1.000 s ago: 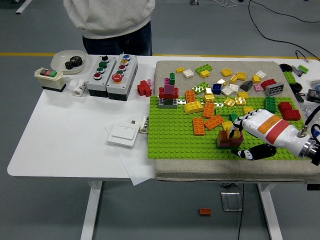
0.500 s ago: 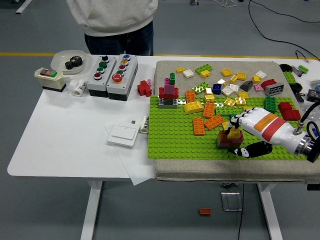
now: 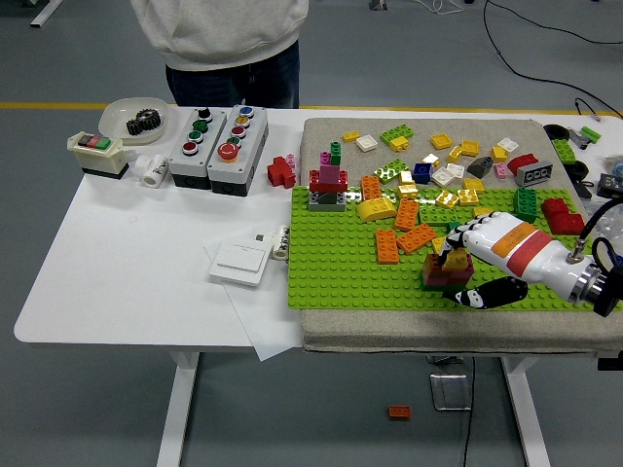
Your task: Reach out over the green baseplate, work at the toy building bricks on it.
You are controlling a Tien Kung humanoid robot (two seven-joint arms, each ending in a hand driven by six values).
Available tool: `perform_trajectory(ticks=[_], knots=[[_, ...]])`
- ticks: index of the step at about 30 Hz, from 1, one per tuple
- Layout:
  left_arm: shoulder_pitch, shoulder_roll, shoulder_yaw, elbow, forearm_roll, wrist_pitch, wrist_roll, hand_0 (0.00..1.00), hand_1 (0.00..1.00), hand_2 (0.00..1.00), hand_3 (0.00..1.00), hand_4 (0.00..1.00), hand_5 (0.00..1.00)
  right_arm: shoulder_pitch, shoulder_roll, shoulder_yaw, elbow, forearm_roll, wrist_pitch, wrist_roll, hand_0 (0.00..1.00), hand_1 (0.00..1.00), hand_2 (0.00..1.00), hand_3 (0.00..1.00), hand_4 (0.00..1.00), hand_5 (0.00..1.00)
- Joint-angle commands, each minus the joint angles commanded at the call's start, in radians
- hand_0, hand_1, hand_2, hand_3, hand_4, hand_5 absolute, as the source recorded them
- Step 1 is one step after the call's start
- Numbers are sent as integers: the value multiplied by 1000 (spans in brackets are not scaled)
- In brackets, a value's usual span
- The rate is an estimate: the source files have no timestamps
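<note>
**Hand on the small brick stack at the baseplate's near right**

Bricks cover much of the green baseplate (image 3: 336,277), which lies on a grey mat (image 3: 321,336) over the right half of the white bench (image 3: 127,263). My right hand (image 3: 465,255) comes in from the right edge, white with an orange and red band at the wrist. Its fingers (image 3: 456,241) curl over a small stack (image 3: 446,268) of dark red and yellow bricks standing on the plate near its front edge, and the black thumb (image 3: 487,294) lies low on the plate just in front of the stack. The fingers touch the yellow top of the stack; I take it as a press on it from above.

Just left of the stack lie flat orange bricks (image 3: 401,236), and behind them a yellow curved brick (image 3: 376,207). At the plate's far left corner stands a little tower (image 3: 329,185) of grey, red, pink and green bricks. Loose bricks in yellow, white, green, red and blue are strewn over the mat (image 3: 458,161) beyond the plate.

On the bare left half of the bench sit two grey button boxes (image 3: 216,139), a dish with a black gear (image 3: 136,121), a small switch unit (image 3: 94,151), a red cross-shaped piece (image 3: 281,172) and a white wall switch (image 3: 239,263) on paper. A person (image 3: 222,44) in a grey top stands at the far side.
</note>
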Motion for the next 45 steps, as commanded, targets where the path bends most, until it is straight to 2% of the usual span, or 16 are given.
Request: perform_trajectory(ticks=[18, 45], knots=[[-3, 0, 3, -1, -5, 0, 0, 788, 773, 752, 592, 654, 665, -5, -2, -26, -3, -9, 13, -5, 621, 596, 658, 587, 813, 413], [-6, 1, 7, 1, -14, 4, -2, 788, 773, 751, 591, 654, 665, 34, -2, -78, 12, -20, 10, -7, 624, 593, 657, 584, 818, 419]])
